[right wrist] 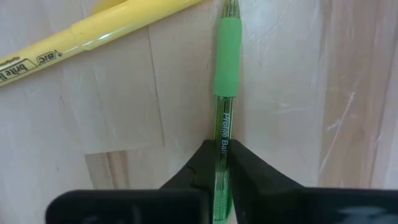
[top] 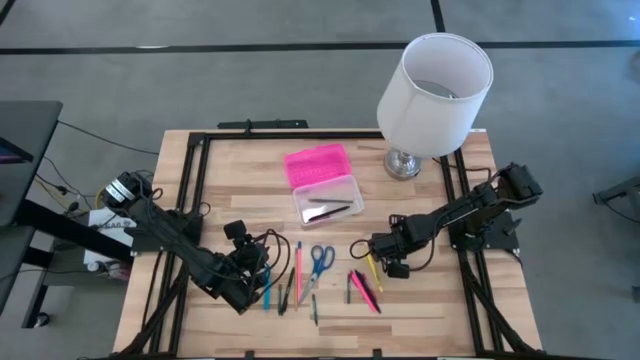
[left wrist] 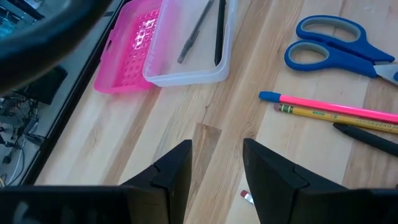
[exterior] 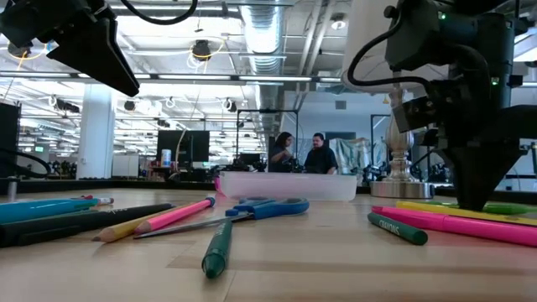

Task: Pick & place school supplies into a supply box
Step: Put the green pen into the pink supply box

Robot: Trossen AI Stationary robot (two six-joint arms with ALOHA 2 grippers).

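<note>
Right end effector (right wrist: 219, 163) pinched on green pen (right wrist: 224, 93), left end effector (left wrist: 216, 163) open, empty.

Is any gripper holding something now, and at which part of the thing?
The right gripper is closed on the green pen, on its clear barrel below the green rubber grip; the pen lies on the table. The left gripper is open and holds nothing.
</note>
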